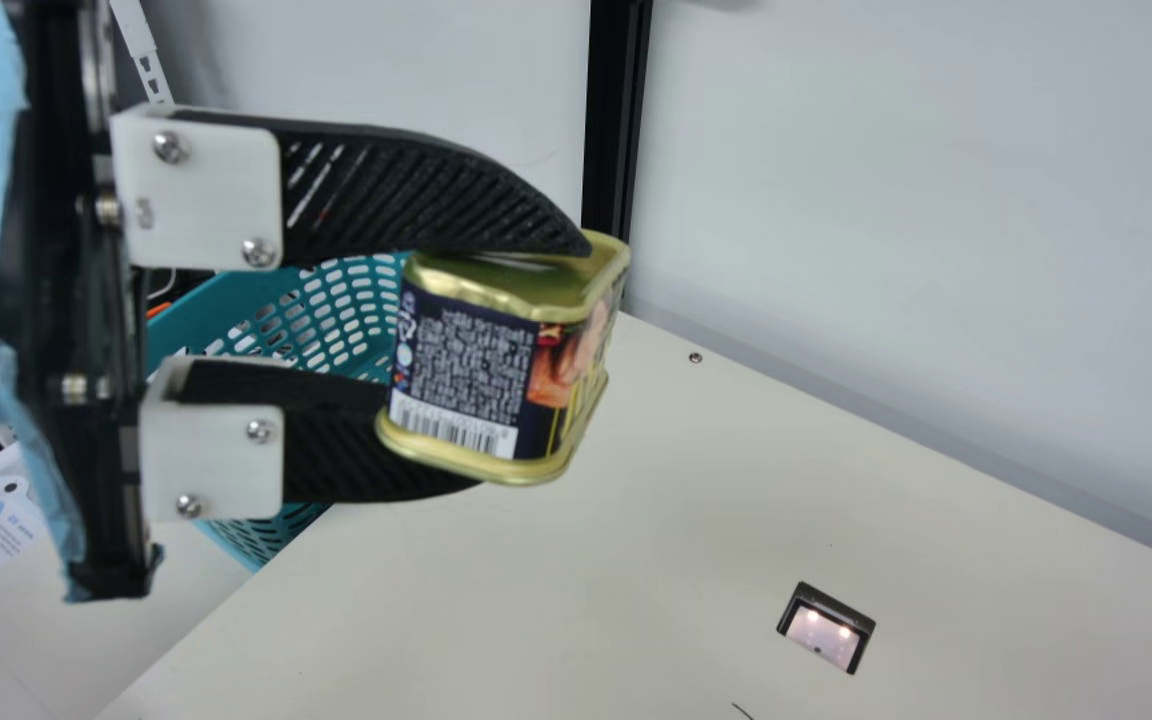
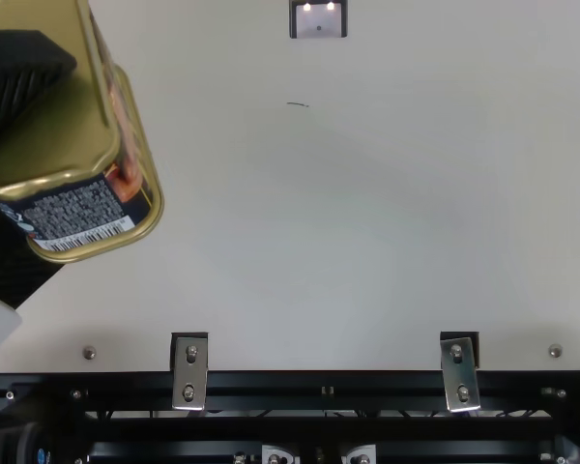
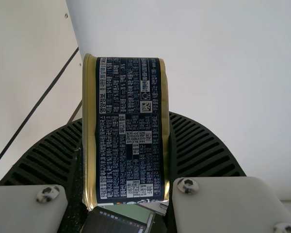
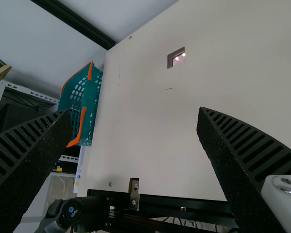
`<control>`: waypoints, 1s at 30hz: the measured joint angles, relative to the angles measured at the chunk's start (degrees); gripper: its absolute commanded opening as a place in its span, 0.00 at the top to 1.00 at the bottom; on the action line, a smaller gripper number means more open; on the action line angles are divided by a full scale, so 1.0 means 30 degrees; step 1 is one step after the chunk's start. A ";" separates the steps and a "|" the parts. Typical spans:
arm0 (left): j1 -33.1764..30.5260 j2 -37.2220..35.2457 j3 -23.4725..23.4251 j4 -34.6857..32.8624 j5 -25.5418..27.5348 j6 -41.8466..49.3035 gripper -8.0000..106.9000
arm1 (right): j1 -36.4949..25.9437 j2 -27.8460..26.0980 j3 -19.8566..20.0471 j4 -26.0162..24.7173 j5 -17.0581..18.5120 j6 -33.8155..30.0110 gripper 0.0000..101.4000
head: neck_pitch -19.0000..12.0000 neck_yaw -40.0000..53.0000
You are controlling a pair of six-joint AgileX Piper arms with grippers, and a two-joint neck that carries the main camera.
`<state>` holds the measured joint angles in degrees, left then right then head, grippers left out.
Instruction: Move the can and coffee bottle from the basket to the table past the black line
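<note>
Main view, tilted can point(image 1: 466, 360) in left hand point(image 1: 533, 368), long axis apparently receding

Black ribbed claw point(image 1: 534, 368), silver screws point(image 1: 169, 147)

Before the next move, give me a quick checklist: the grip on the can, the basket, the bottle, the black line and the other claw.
1. Left claw has the can: ok, it sits between the two fingers.
2. Can clear of the basket: ok, the right wrist view shows a gap between them.
3. Can on the table past the black line: not ok, it is held in the air.
4. Coffee bottle in the basket: cannot tell, the inside is only partly visible.
5. Right claw open and empty: ok, its fingers are wide apart with nothing gripped.
</note>
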<state>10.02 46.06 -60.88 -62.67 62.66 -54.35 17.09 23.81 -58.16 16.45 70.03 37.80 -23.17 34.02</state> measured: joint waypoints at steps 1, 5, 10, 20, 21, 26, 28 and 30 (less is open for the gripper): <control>0.0000 0.0000 0.0000 0.0000 0.0000 0.0000 0.84 | 0.0000 0.0000 0.0000 0.0000 0.0000 0.0000 0.00 | 0.0098 0.0000; 0.0000 0.0000 0.0000 0.0000 0.0000 0.0000 0.84 | 0.0000 0.0000 0.0000 0.0000 0.0000 0.0000 0.00 | 0.0000 0.0000; 0.0108 0.0037 0.0072 -0.0132 0.0063 0.0097 0.84 | 0.0000 0.0000 0.0000 0.0000 0.0000 0.0000 0.00 | 0.0000 0.0000; 0.2147 0.0663 -0.0083 0.2786 -0.0306 0.2776 0.84 | 0.0000 0.0000 0.0000 0.0000 0.0000 0.0000 0.00 | 0.0000 0.0000; 0.2147 0.0873 -0.0148 0.3264 -0.0476 0.3217 0.84 | 0.0000 0.0000 0.0000 0.0000 0.0000 0.0000 0.00 | 0.0000 0.0000; 0.1261 0.1805 -0.0300 0.6380 -0.2159 0.5920 0.84 | 0.0000 0.0000 0.0000 0.0000 0.0000 0.0000 0.00 | 0.0000 0.0000; 0.0887 0.1896 -0.0267 0.7478 -0.2849 0.6813 0.84 | 0.0000 0.0000 0.0000 0.0000 0.0000 0.0000 0.00 | 0.0000 -0.0489; 0.0883 0.1896 -0.0267 0.8039 -0.3278 0.7217 0.84 | 0.0000 0.0000 0.0000 0.0000 0.0000 0.0000 0.00 | 0.0098 -0.1369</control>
<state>12.67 51.75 -61.68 -38.56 52.83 -32.70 17.09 23.81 -58.16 16.45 70.03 37.80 -22.87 29.91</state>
